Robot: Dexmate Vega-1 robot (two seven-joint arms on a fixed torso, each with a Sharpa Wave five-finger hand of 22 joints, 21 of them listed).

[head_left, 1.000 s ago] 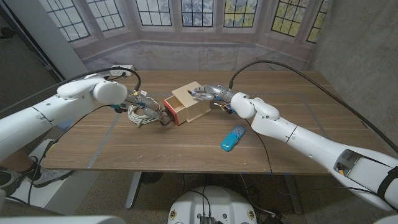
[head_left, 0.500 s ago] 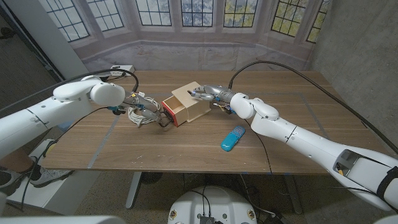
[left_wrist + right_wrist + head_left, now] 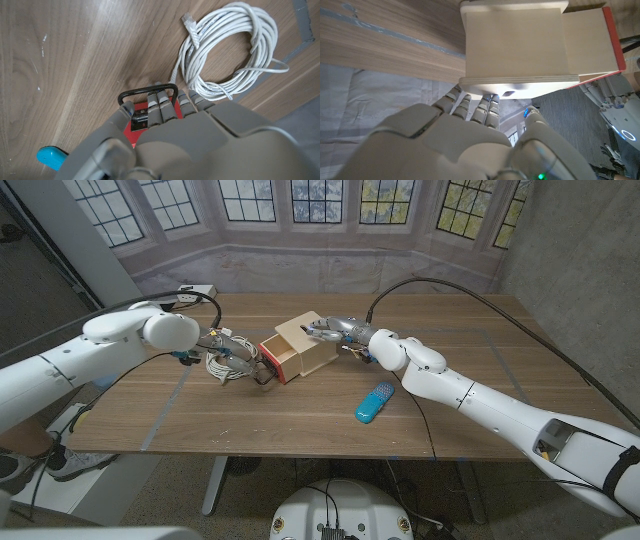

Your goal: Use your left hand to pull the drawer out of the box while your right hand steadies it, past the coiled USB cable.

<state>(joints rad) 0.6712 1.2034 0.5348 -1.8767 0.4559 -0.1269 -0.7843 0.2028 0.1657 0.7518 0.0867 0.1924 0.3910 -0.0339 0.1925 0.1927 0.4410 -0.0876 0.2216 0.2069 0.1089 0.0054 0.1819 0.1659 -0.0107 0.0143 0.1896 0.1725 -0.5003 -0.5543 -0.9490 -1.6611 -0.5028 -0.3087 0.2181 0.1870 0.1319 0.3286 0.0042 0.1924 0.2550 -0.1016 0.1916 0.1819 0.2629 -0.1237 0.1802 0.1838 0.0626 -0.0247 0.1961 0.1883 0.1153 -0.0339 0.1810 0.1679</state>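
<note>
I have the left hand (image 3: 232, 357) at the red front of the drawer (image 3: 279, 358), with its fingers (image 3: 161, 104) curled through the dark wire handle (image 3: 148, 93), as the left wrist view shows. That hand grips the handle and holds nothing else. The drawer stands partly out of the box (image 3: 313, 341), its open tray visible between the red front and the box body in the head view.

My right hand (image 3: 333, 330) rests against the wall of the box at the far side from the drawer front. In the right wrist view its fingers (image 3: 470, 107) press against the box wall (image 3: 520, 87) and the thumb sits apart beside them; the hand steadies the box and does not wrap around it.

The coiled USB cable (image 3: 224, 364) lies on the table (image 3: 300, 420) directly beside the left hand, on the side away from the box. In the left wrist view the coil (image 3: 235, 50) lies just beyond the fingertips, near the handle but apart from it.

A blue object (image 3: 374, 402) lies on the table below the right forearm, well apart from the box.
</note>
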